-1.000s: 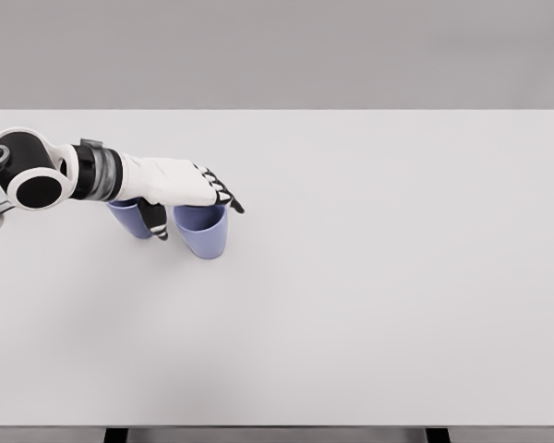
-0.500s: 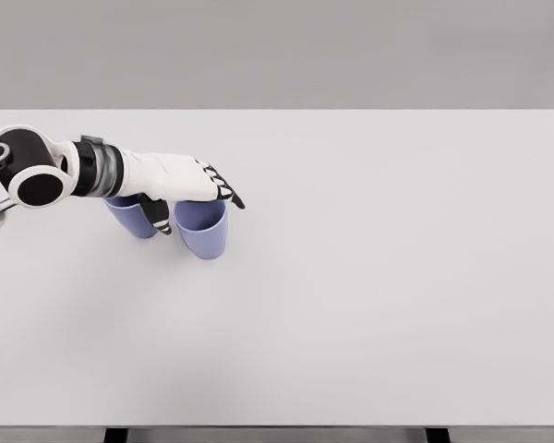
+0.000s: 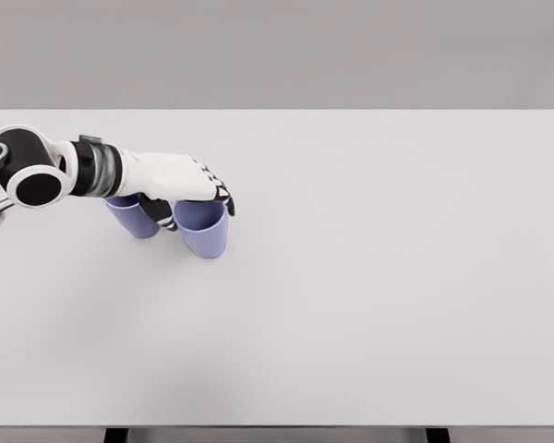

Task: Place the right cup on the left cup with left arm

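While both stand upright, mouths up, left hand [image 3: 186,187] curls over right cup [image 3: 204,233], beside left cup [image 3: 133,219], grasp unclear

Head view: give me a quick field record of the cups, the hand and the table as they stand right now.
right cup: blue plastic cup, upright on table, rim under the hand
left cup: blue plastic cup, upright, close beside the right one, partly hidden by the arm
left hand: over the right cup's rim, fingers curling down around it; firm grasp cannot be told
stacked: no
surface: white table
right arm: not visible
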Motion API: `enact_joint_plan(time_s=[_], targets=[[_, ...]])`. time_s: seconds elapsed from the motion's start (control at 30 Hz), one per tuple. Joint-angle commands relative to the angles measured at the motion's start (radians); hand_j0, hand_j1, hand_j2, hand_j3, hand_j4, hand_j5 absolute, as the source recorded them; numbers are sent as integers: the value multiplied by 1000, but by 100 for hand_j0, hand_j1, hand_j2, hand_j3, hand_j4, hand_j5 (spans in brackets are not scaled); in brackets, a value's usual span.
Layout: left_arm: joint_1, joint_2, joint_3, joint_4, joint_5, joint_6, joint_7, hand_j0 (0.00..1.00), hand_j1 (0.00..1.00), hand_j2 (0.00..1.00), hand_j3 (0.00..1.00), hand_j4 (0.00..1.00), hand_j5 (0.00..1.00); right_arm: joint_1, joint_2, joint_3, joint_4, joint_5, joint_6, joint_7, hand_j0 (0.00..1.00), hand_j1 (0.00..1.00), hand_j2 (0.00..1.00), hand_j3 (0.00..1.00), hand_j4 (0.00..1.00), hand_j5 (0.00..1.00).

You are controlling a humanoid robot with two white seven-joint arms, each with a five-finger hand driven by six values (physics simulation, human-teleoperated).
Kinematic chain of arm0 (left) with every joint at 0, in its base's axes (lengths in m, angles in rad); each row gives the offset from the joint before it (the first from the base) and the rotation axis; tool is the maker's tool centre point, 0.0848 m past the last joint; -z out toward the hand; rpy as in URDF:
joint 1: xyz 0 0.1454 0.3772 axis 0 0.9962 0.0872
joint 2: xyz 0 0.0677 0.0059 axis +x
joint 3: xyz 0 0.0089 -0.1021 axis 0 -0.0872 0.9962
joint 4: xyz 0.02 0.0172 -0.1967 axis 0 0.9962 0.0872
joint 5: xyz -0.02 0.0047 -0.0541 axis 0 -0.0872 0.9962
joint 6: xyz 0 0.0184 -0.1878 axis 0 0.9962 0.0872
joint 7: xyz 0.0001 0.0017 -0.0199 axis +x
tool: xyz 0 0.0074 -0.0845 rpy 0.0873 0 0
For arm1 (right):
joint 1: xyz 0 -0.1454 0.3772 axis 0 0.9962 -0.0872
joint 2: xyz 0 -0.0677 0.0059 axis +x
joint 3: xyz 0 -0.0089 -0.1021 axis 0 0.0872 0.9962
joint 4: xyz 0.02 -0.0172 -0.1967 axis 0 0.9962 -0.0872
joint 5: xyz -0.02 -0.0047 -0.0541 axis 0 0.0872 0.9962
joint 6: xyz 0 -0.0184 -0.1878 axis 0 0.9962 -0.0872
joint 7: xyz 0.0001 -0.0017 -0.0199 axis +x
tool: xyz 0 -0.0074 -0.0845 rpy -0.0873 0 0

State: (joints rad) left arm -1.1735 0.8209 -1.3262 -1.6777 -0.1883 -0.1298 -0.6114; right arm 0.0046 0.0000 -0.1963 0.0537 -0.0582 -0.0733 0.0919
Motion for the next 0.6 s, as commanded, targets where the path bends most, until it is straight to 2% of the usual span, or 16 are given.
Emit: enact_joint_plan(time_s=[0.0,0.27,0.33,0.57], targets=[[0,3,1,0,1,-1,1,74,74,74,74,74,74,0,0,0,0,0,0,0,100,100,100,100,100,100],[-3,10,2,-2,6,-8,1,72,72,72,72,72,72,0,0,0,0,0,0,0,100,100,100,100,100,100],[0,10,28,-4,12,-11,1,70,70,70,70,70,70,0,0,1,0,0,1,0,100,100,100,100,100,100],[-14,26,45,-16,16,-14,1,70,70,70,70,70,70,0,0,0,0,0,0,0,100,100,100,100,100,100]])
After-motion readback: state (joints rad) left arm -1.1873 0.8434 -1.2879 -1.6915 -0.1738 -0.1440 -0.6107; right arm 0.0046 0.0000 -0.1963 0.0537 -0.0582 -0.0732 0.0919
